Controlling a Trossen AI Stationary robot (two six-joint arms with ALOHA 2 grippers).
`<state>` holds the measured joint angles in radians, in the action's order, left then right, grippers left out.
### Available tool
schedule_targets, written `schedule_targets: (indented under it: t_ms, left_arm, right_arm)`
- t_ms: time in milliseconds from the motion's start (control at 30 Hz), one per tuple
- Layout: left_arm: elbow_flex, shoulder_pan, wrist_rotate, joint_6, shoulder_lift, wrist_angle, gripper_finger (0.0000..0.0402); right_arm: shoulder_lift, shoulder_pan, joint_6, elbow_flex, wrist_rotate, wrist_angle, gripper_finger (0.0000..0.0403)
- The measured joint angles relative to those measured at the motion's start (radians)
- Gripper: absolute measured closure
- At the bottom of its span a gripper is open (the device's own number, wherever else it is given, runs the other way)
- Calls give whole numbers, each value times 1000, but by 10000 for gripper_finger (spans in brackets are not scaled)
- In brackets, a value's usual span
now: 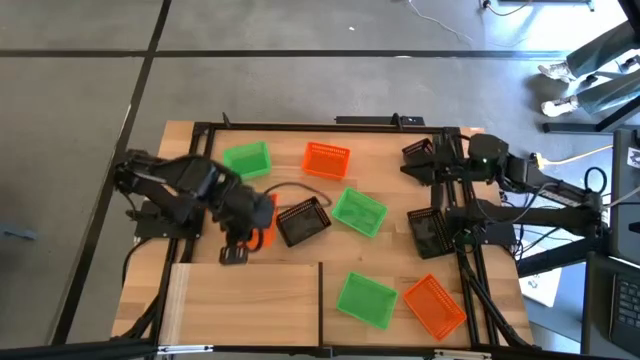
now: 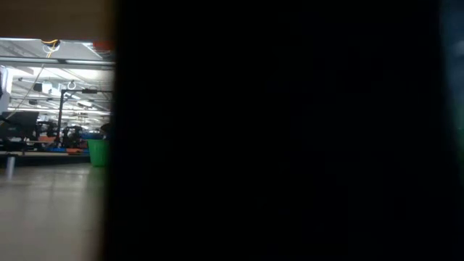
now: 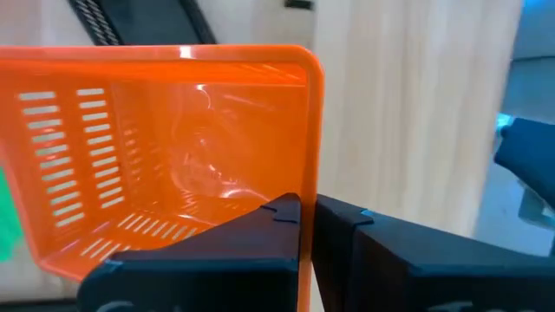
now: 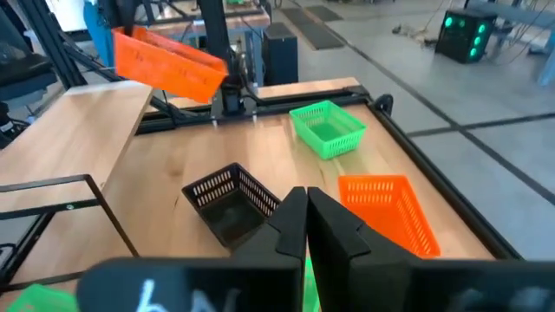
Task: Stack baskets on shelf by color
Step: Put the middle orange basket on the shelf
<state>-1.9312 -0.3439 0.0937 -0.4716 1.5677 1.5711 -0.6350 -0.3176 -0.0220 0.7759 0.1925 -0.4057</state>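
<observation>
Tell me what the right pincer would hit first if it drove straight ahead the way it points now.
Probably the black basket: in the right wrist view it lies just beyond the shut right pincer, slightly off its line. An orange basket lies to the other side. Depth is hard to judge, so the pincer might slip between them.

Orange basket (image 3: pixel 165 156) lifted, tilted

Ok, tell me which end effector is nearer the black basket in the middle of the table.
Left. The left end effector, shut on an orange basket, sits just beside the black basket; the right end effector waits near the table's right edge.
</observation>
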Motion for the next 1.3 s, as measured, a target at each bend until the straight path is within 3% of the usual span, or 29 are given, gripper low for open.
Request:
schedule_targets:
  t_ms: [267,567,867,1133,1300]
  left_arm:
    - [0,-215,-5,-310,0,0,401]
    - [0,-412,-34,-752,0,-29,402]
    - [-1,-543,-25,-783,12,-45,401]
    - [-1,-697,-19,-837,120,-65,401]
    - [-1,-736,-22,-836,179,-65,401]
  right_arm:
    - [-85,0,29,142,1,-32,391]
    - [-101,0,122,168,2,-36,391]
    - [-101,0,136,168,2,-49,391]
    - [-101,0,133,168,2,-49,391]
    - [-101,0,113,168,2,-49,391]
